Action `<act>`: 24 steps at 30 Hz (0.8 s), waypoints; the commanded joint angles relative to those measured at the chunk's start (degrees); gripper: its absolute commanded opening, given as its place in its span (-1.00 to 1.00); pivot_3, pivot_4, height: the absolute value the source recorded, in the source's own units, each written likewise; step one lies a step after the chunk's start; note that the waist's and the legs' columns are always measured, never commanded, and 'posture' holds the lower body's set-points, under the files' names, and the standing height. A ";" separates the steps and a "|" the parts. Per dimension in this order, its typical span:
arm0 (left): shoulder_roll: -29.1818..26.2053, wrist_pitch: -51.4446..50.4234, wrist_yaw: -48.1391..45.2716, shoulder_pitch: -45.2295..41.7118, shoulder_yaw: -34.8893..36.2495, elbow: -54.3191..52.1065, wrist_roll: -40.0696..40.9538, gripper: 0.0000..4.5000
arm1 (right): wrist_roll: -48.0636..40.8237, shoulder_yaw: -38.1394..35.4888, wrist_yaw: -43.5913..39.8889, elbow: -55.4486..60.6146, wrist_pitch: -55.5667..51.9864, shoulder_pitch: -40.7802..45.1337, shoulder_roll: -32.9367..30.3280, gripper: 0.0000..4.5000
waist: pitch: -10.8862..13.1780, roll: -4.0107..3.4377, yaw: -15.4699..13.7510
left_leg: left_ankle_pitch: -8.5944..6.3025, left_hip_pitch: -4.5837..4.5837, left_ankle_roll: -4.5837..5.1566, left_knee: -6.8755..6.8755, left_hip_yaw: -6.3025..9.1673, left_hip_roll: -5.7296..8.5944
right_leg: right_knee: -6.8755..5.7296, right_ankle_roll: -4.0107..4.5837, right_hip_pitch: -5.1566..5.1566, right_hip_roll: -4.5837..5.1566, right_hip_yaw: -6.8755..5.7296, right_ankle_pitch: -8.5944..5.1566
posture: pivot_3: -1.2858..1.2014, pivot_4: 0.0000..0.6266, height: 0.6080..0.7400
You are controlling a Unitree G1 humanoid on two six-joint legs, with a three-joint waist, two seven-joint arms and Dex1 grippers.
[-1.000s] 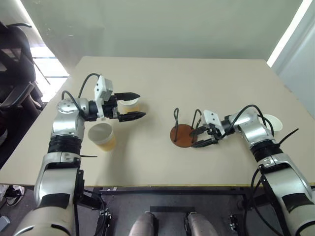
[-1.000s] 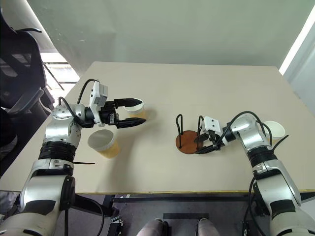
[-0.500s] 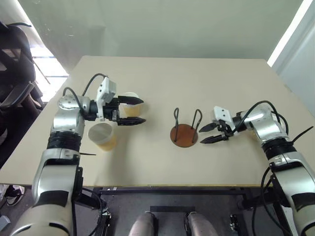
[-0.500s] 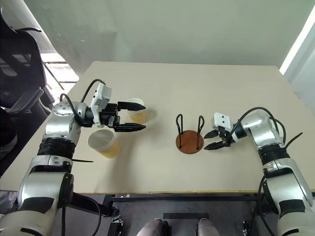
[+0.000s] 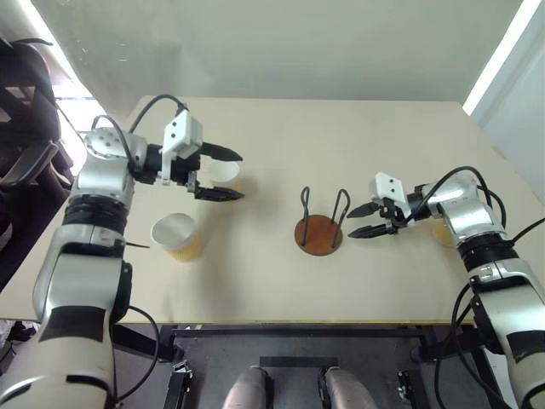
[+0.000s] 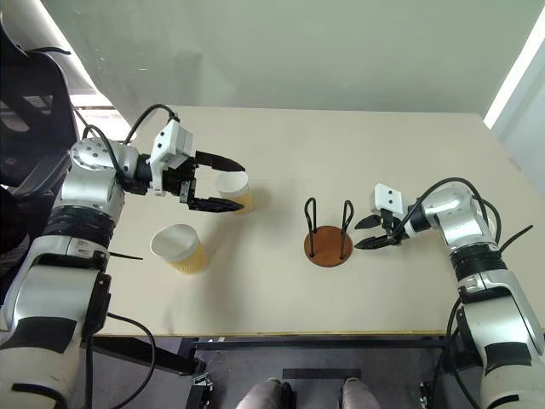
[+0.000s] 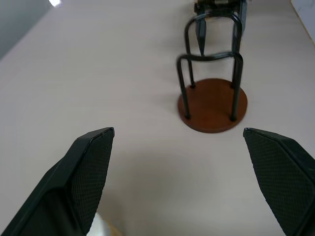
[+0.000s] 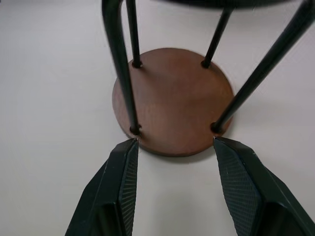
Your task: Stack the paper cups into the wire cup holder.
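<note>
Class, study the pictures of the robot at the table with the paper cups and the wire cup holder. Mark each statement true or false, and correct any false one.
1. The wire cup holder has no cup in it. True.
2. The left gripper is clamped on a cup. False: its fingers stand open with nothing between them, above the cup farther from the robot.
3. A second cup stands upright on the table, near the front edge on the robot's left. True.
4. The right gripper is shut on the holder's wire. False: it is open, beside the holder and apart from it.
5. The holder lies tipped on its side. False: it stands upright on its round base.
</note>
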State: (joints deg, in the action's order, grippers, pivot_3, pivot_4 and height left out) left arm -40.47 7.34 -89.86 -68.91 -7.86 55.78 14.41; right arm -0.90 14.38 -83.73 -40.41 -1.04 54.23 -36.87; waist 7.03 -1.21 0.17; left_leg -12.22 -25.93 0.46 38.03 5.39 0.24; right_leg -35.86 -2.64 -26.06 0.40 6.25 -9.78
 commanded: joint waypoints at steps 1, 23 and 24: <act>-0.49 -1.27 1.56 -4.81 3.88 5.46 -0.53 1.00 | -0.77 -2.34 -0.56 0.91 -0.01 2.16 -2.09 0.07 | 0.00 0.00 0.02 | 0.00 -0.03 0.00 0.00 0.00 0.00 | 0.01 0.00 -0.03 0.00 0.00 0.00 | 0.03 -0.52 1.00; -1.30 14.10 8.25 -6.98 1.85 14.25 -17.36 1.00 | -2.94 -6.23 -2.43 4.50 -3.45 14.13 -5.45 0.07 | 0.00 0.00 0.27 | 0.00 -0.08 0.01 -0.05 0.01 -0.02 | 0.01 0.02 -0.13 -0.04 0.00 -0.02 | 0.03 -0.52 1.00; -1.47 14.69 8.42 -7.07 1.54 14.56 -18.19 1.00 | -2.94 -6.15 -2.60 4.61 -3.36 14.09 -5.49 0.07 | 0.01 0.00 0.27 | 0.00 -0.09 0.00 -0.04 0.02 -0.02 | 0.01 0.02 -0.13 -0.03 0.00 -0.02 | 0.03 -0.52 1.00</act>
State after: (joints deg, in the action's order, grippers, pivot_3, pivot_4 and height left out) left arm -40.82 20.08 -82.08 -74.51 -6.13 70.13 -2.66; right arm -2.61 9.75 -86.34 -37.76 -4.38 67.10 -42.01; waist 7.04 -1.21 0.44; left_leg -12.22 -26.04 0.47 37.98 5.40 0.23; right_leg -35.84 -2.62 -26.21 0.37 6.25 -9.79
